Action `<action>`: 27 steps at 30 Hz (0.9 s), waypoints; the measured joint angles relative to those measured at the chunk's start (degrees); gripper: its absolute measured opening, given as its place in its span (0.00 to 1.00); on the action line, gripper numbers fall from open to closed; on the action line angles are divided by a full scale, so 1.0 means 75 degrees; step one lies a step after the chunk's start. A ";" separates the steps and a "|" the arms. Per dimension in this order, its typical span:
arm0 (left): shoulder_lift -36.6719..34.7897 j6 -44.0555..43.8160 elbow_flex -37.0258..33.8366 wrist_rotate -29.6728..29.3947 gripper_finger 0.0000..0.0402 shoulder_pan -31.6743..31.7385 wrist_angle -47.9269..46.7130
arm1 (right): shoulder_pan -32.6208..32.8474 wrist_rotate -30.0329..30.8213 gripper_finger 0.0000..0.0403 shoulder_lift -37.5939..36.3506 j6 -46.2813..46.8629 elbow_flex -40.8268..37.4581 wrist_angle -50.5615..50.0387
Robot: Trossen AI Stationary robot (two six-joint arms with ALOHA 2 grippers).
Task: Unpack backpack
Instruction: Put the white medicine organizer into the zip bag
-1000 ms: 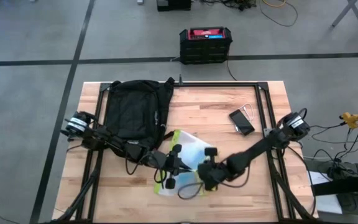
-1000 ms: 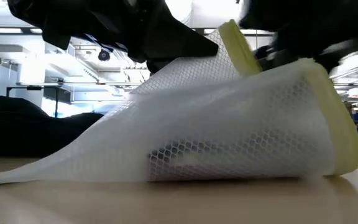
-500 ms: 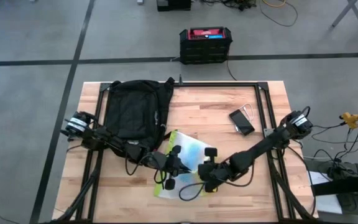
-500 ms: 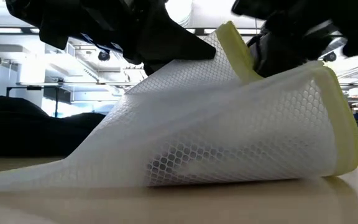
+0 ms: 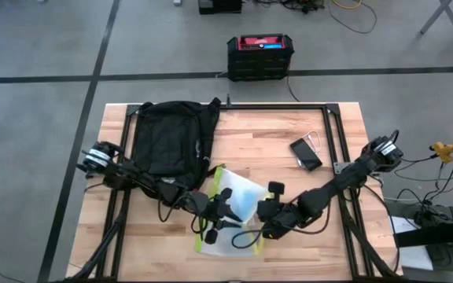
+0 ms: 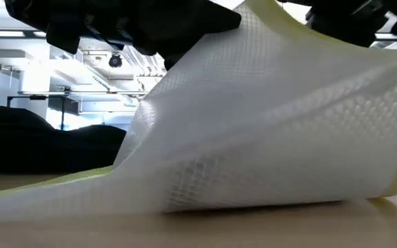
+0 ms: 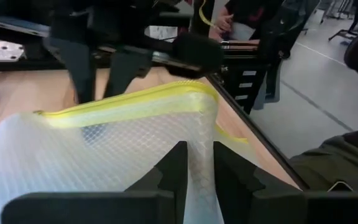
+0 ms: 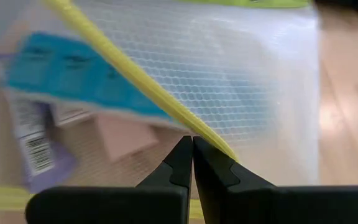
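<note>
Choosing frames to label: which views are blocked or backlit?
Low view: the mesh pouch sits close to the lens and hides nearly everything, with bright ceiling lights behind. Right wrist view: pouch fills it too. High view: evenly lit, backpack visible.

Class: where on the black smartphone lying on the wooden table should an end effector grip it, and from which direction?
Grip the black smartphone across its two long edges, coming straight down from above. It lies flat on the wooden table, a thin slab, so only its narrow width would likely fit between the fingers; keep clear of the thin wire loop beside it.
</note>
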 joint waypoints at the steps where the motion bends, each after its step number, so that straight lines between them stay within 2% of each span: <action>1: 0.0000 0.0034 0.0000 0.0000 0.15 0.0001 0.0011 | -0.0033 0.0046 0.00 0.0000 -0.0032 -0.0004 -0.0003; 8: 0.0000 0.0126 0.0012 0.0006 0.18 -0.0017 0.0342 | -0.0210 0.0254 0.00 -0.0006 -0.0038 -0.0030 -0.0370; 14: 0.0000 0.0155 0.0011 0.0012 0.17 -0.0023 0.0365 | -0.0247 -0.0815 0.00 0.0115 0.0092 -0.0066 -0.0308; 18: 0.0000 0.0144 0.0013 0.0009 0.17 -0.0023 0.0588 | -0.0297 -0.1075 0.00 0.0525 0.0158 -0.0071 -0.0240; 22: 0.0000 0.0121 0.0015 -0.0099 0.17 0.0007 0.0758 | -0.0422 -0.0783 0.00 0.1017 -0.0223 -0.0081 0.0412; 25: 0.0000 0.0130 0.0015 -0.0551 0.17 0.0092 0.0511 | -0.0422 -0.0169 0.00 0.1040 -0.0899 -0.0019 0.1320; 27: 0.0000 0.0102 0.0015 -0.0831 0.16 0.0162 0.0250 | -0.0402 0.0040 0.00 0.1008 -0.1133 0.0033 0.1469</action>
